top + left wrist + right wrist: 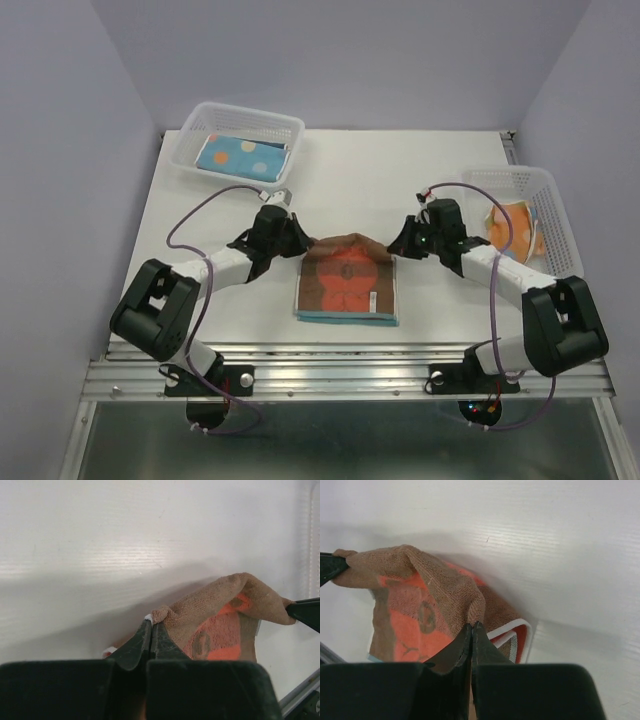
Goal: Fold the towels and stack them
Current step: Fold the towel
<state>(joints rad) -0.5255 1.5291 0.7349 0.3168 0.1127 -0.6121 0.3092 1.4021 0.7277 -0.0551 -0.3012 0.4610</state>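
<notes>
A brown-red towel with an orange print [347,280] lies mid-table near the front edge, with its own light blue edge [345,319] on the near side. My left gripper [300,243] is shut on the towel's far left corner [159,615]. My right gripper [396,244] is shut on its far right corner [476,614]. The far edge hangs lifted between the two grippers, and each wrist view shows the other gripper's fingertip [305,614] [330,566] pinching the opposite corner. A light blue dotted towel [240,156] lies in the back left basket. An orange towel [517,228] lies in the right basket.
A white mesh basket [285,125] stands at the back left. A second white mesh basket [545,185] stands at the right edge. The white tabletop [350,180] lies between them. A metal rail [350,378] runs along the front edge.
</notes>
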